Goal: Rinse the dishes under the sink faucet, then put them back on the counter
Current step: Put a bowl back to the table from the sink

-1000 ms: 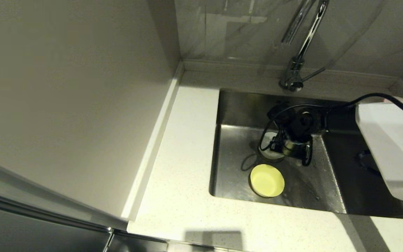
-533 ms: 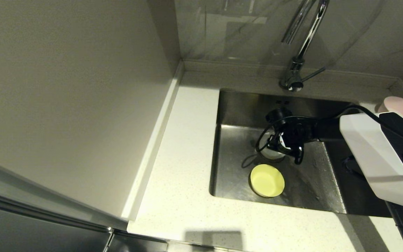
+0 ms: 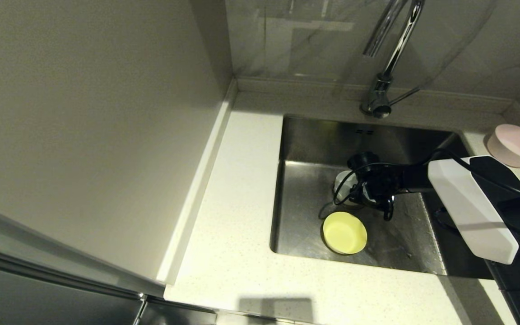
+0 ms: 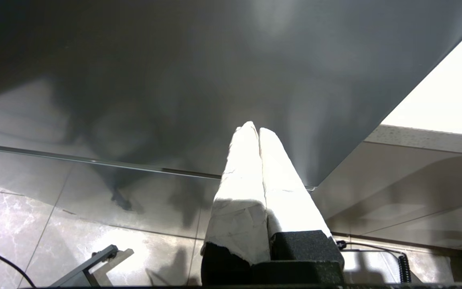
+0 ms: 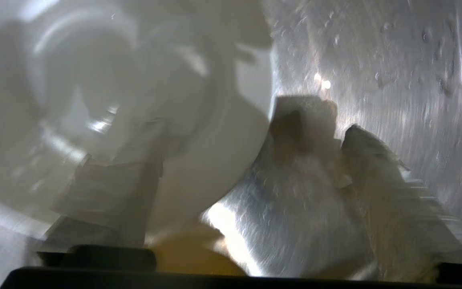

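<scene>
The steel sink (image 3: 300,225) holds two of the dishes. The white bowl (image 3: 342,186) sits mid-basin, and the yellow bowl (image 3: 345,233) sits just in front of it. The pale pink bowl (image 3: 516,145) stands on the counter (image 3: 233,216) at the back right. My right gripper (image 3: 364,195) is down in the basin, open across the white bowl (image 5: 94,100): one finger (image 5: 110,188) is inside it and the other finger (image 5: 379,184) is outside over the wet sink floor. The left gripper (image 4: 254,129) is shut on nothing, low beside the cabinet front.
The chrome faucet (image 3: 388,58) rises behind the sink, its spout high above the basin. A wall runs along the counter's left side with a raised rim (image 3: 197,189). The right arm's white link (image 3: 467,207) hangs over the sink's right part.
The right arm has swung lower and nearer, uncovering the pink bowl on the counter. Its gripper has settled onto the white bowl. The yellow bowl has not moved.
</scene>
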Robot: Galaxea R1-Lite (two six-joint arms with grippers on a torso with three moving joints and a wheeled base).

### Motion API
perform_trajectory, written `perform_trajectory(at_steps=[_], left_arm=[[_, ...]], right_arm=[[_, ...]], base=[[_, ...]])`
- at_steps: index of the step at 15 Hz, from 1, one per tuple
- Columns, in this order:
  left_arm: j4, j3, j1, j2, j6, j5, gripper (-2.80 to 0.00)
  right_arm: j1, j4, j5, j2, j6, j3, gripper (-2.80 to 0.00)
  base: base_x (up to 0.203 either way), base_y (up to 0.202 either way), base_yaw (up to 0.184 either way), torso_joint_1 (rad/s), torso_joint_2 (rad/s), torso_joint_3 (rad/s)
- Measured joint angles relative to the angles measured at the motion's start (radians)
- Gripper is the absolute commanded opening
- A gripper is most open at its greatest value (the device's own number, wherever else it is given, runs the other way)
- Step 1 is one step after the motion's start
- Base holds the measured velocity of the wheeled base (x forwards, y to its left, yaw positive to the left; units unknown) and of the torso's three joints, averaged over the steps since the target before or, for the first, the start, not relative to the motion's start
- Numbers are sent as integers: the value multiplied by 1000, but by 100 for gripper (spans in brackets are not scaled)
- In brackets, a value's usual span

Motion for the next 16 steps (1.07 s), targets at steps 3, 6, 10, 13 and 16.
perform_trajectory(at_steps=[3,6,10,13,16], left_arm=[[0,0,0,0,0,0,-280],[0,0,0,0,0,0,-280],[0,0,0,0,0,0,-280],[0,0,0,0,0,0,-280],[0,0,0,0,0,0,-280]], right_arm=[[-8,-29,4,17,-56,-1,-280],[-10,-55,35,21,-83,-2,-280],[-6,-54,46,16,-81,-1,-280],[-9,-52,46,2,-82,0,-280],[-14,-27,28,-38,-76,16,-280]], base=[[0,0,0,0,0,0],[0,0,0,0,0,0],[0,0,0,0,0,0],[0,0,0,0,0,0],[0,0,0,0,0,0]])
